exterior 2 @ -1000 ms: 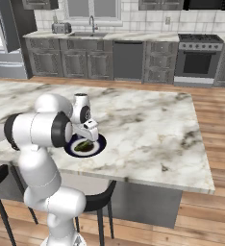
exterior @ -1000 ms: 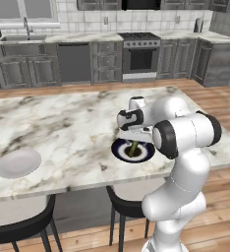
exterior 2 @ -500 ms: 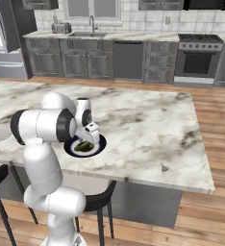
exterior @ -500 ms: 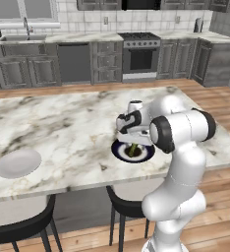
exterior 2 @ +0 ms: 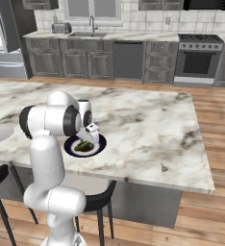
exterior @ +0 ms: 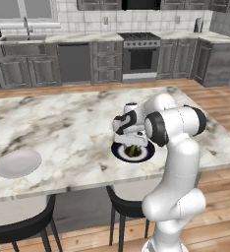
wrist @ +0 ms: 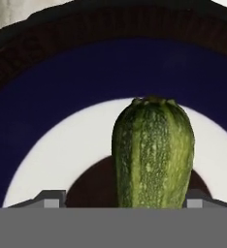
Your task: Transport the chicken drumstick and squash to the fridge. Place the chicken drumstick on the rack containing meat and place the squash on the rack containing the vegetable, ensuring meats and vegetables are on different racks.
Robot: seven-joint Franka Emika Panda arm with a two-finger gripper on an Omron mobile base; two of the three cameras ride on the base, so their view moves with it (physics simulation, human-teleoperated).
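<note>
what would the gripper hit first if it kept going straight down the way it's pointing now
The squash: it lies between the fingertips of the gripper, on the dark-rimmed plate. The tips themselves flank it and would likely meet the plate's dark brown centre next, though depth is hard to judge.

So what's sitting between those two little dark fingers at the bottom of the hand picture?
The squash lies between the fingers, resting on a white plate with a dark blue rim. The hand view shows a fingertip on either side of it.
</note>
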